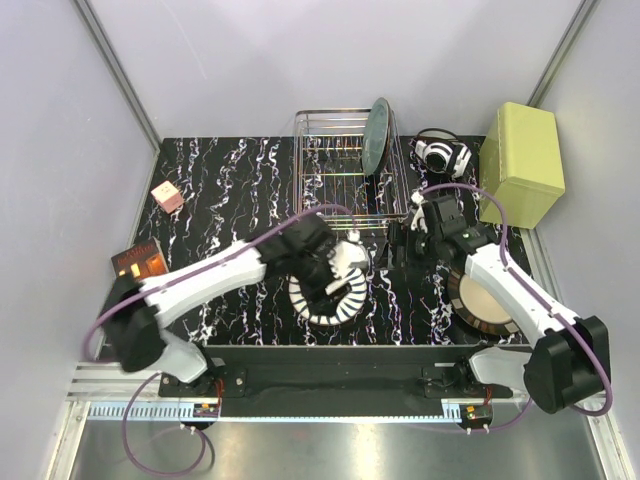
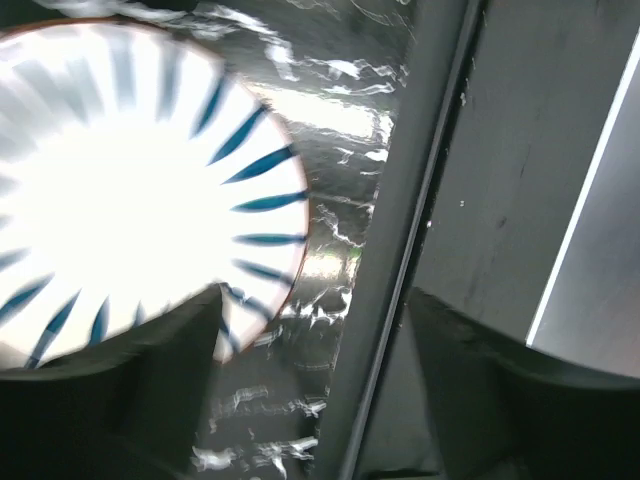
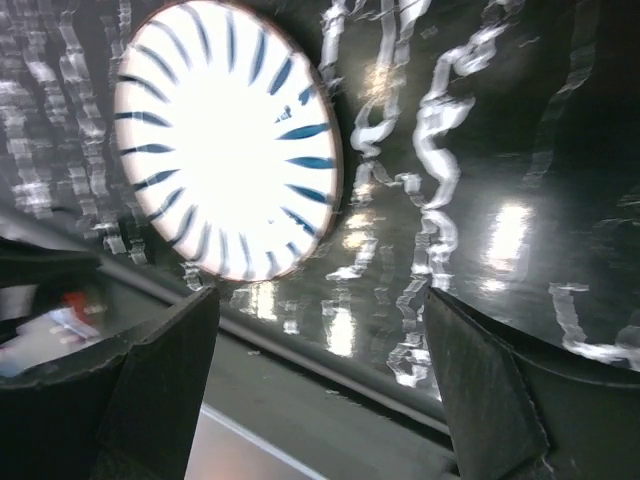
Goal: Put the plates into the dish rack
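Loading under way: a white round plate with dark radial stripes lies flat on the black, white-veined surface, near its front edge and well short of the silver wire dish rack at the back. A dark teal plate already stands on edge at the rack's right end. That is probably how every plate is meant to sit, upright between the wires so that more fit alongside. A beige plate with a dark brown rim lies flat to the right, partly under the right arm.

The left gripper hangs directly over the striped plate with its fingers spread wide and holds nothing. In its wrist view one finger overlaps the plate's rim, but whether it touches cannot be told. A plate lying flat offers only its rim to pinch, which likely explains the slanted approach.

The right gripper is also spread and empty. It hovers to the right of the striped plate and is angled toward that plate, seemingly ready to receive or steady it.

A solid yellow-green box stands beside the rack.
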